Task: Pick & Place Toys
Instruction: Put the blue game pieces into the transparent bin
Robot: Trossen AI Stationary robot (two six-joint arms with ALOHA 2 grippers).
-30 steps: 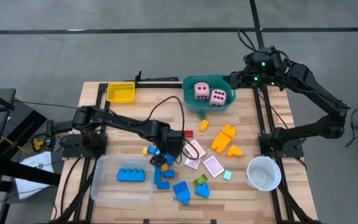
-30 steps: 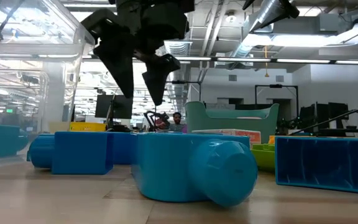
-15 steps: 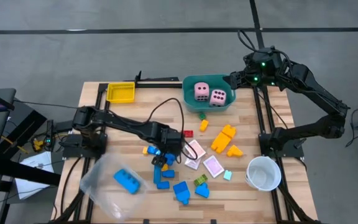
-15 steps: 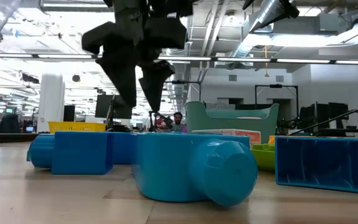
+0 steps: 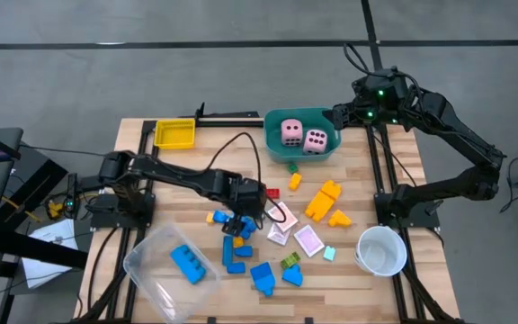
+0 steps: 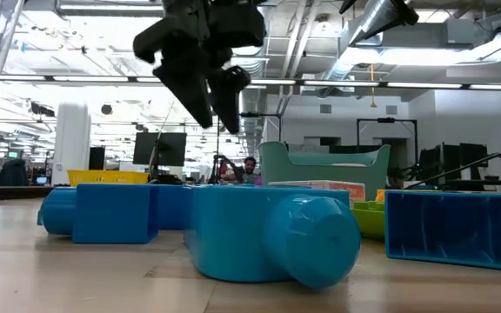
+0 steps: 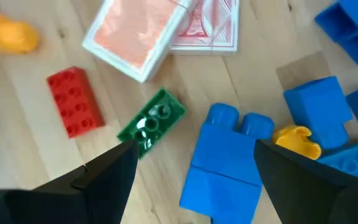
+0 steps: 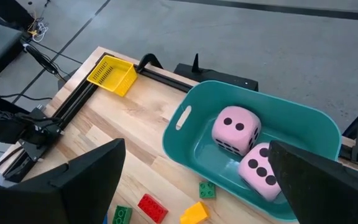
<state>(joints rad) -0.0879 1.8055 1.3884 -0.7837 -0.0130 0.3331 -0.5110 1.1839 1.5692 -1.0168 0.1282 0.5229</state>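
Many small blocks lie loose on the table's middle: a blue block [image 7: 225, 163], a green one [image 7: 151, 121], a red one [image 7: 73, 99], orange ones [image 5: 324, 200], and pink-white cards [image 7: 160, 28]. My left gripper [image 7: 196, 148] [image 5: 237, 219] hangs open above them; its fingers stand either side of the blue block, well above it, and touch nothing. Two pink dice [image 5: 302, 136] lie in the teal tub [image 5: 277, 148]. My right gripper [image 8: 196, 148] [image 5: 344, 115] waits open, high beside the tub's right end. Another blue block [image 5: 192, 263] lies in the clear tray [image 5: 142, 261].
The clear tray sits askew at the near left corner. A yellow tray [image 5: 174, 133] stands at the far left and a white cup [image 5: 382, 250] at the near right. Bare wood shows along the right side, between the tub and the cup.
My left gripper has risen a little above the blocks and tipped slightly, staying open. The clear tray has swung round from square with the table edge to askew and shifted toward the near left corner, the blue block still inside it.
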